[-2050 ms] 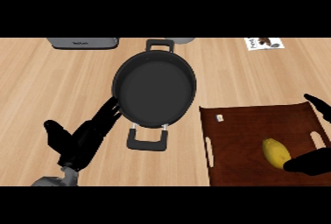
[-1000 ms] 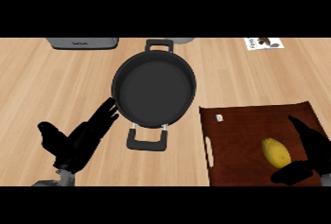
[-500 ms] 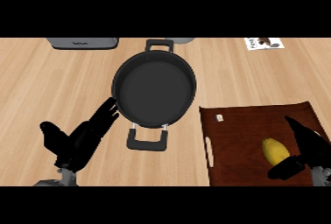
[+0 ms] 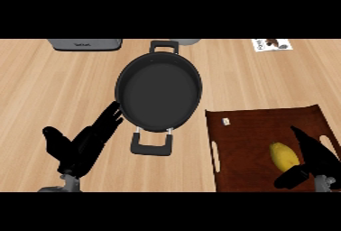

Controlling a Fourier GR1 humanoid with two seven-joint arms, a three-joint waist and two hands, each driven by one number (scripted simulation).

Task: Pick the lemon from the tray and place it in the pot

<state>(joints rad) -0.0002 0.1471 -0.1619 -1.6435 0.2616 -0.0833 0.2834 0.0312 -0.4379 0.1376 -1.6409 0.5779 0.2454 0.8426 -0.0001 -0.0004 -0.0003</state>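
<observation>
Wooden counter (image 4: 53, 90) with pot (image 4: 158, 92) centre. Lemon (image 4: 284, 155) on tray (image 4: 246, 153), at 4 o'clock: light, firm, likely slippery; grasp across its middle. Right robot hand (image 4: 311, 159) open beside it; left robot hand (image 4: 83, 144) open, resting.

No text in view can be read.

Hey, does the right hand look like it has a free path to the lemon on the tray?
Probably yes. The right hand is open right beside the lemon, over the tray. Nothing lies between them; the small white item sits far off.
</observation>
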